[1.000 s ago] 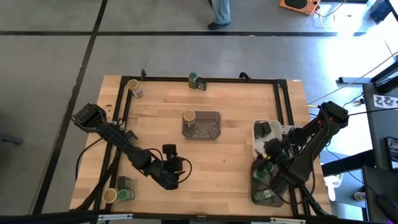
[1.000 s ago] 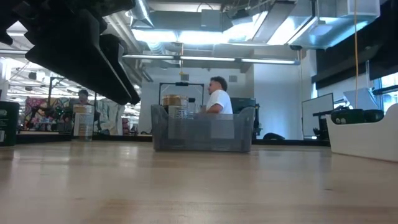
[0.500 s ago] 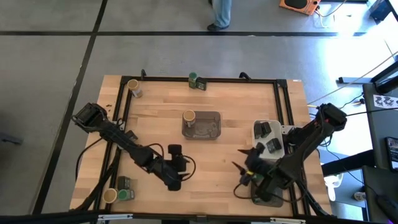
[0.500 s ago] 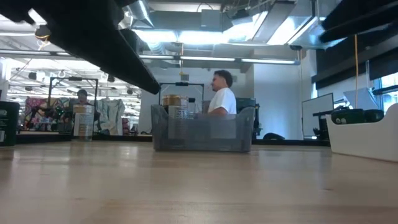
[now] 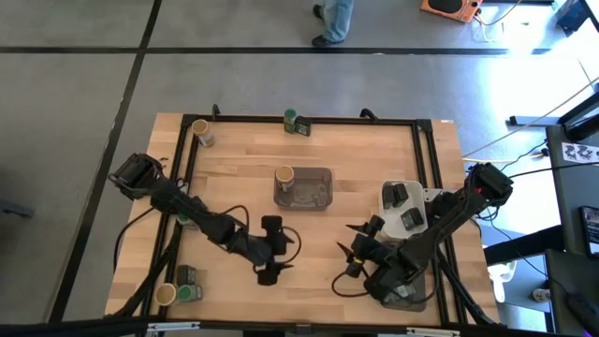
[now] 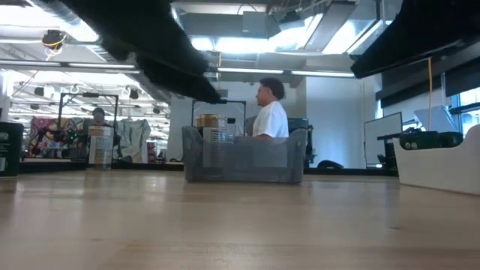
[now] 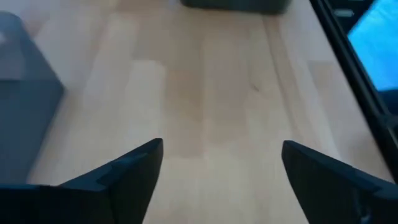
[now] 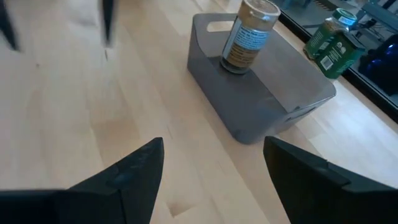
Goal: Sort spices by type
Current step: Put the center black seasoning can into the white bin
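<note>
Both grippers hang over bare wood on the near side of the grey tray (image 5: 305, 189), which serves as landmark. Left gripper (image 5: 272, 251) sits nearer than the tray and slightly to its left, fingers (image 7: 124, 177) spread with nothing between them. Right gripper (image 5: 357, 255) is near and right of the tray, also spread and empty. A tan-lidded jar (image 5: 284, 175) stands upright in the tray's left end. A green-lidded jar (image 5: 291, 119) stands by the table's far rail, beyond the tray. Another tan-lidded jar (image 5: 198, 130) stands at the far-left corner. Dark tins (image 5: 403, 206) fill a white tray (image 5: 386, 197) to the right. Open tabletop lies between the two grippers.
</note>
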{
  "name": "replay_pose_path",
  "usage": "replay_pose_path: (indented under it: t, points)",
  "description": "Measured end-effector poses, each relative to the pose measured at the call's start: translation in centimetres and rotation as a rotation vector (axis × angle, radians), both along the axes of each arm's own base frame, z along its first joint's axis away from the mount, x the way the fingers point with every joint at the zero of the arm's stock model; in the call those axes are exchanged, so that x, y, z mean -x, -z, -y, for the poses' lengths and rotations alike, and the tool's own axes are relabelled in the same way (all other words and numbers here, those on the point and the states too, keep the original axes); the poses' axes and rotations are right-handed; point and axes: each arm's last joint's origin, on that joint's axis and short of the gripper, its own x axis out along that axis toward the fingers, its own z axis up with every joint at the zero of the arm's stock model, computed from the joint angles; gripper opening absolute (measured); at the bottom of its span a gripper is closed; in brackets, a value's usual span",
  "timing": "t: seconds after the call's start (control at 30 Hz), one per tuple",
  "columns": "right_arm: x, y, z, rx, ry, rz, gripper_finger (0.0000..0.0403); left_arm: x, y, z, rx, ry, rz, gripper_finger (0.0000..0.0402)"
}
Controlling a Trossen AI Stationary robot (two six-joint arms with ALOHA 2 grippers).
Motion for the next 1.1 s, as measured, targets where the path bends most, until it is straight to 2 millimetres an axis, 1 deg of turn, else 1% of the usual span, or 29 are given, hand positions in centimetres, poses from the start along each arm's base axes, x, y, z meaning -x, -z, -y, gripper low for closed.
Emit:
replay_pose_path:
  t: [0.13,0.2,0.27,0.37,0.43,0.63,0.77,0.9,1.0,1.1]
  points:
    - [0.0,0.0,-0.1,-0.004,-0.002,0.004,0.0276,-0.6,-0.3,-0.9,-0.023,-0.019,0.001,0.034]
    - [0.0,0.0,-0.1,-0.004,-0.002,0.004,0.0276,-0.5,-1.1,-1.3,-0.035,-0.035,-0.052,0.034]
    - [0.0,0.0,-0.1,-0.014,-0.008,-0.006,0.0276,0.0,-2.4,-1.7,-0.06,-0.062,-0.139,0.034]
    - [0.0,0.0,-0.1,-0.016,-0.009,-0.009,0.0276,1.4,-4.7,-2.7,-0.081,-0.141,-0.287,0.034]
    - [0.0,0.0,-0.1,-0.013,-0.011,-0.011,0.0276,2.7,-5.8,-3.3,-0.093,-0.197,-0.379,0.034]
    - [0.0,0.0,-0.1,-0.014,-0.011,-0.01,0.0276,6.8,-7.7,-5.4,-0.163,-0.402,-0.533,0.034]
    - [0.0,0.0,-0.1,-0.014,-0.011,-0.01,0.0276,8.9,-8.5,-6.6,-0.218,-0.533,-0.609,0.034]
    - [0.0,0.0,-0.1,-0.014,-0.011,-0.01,0.0276,10.3,-8.8,-8.0,-0.251,-0.677,-0.716,0.034]
    - [0.0,0.0,-0.1,-0.013,-0.011,-0.01,0.0276,11.1,-8.4,-8.9,-0.252,-0.735,-0.823,0.034]
    - [0.0,0.0,-0.1,-0.013,-0.011,-0.01,0.0276,11.4,-7.4,-9.8,-0.242,-0.756,-0.913,0.034]
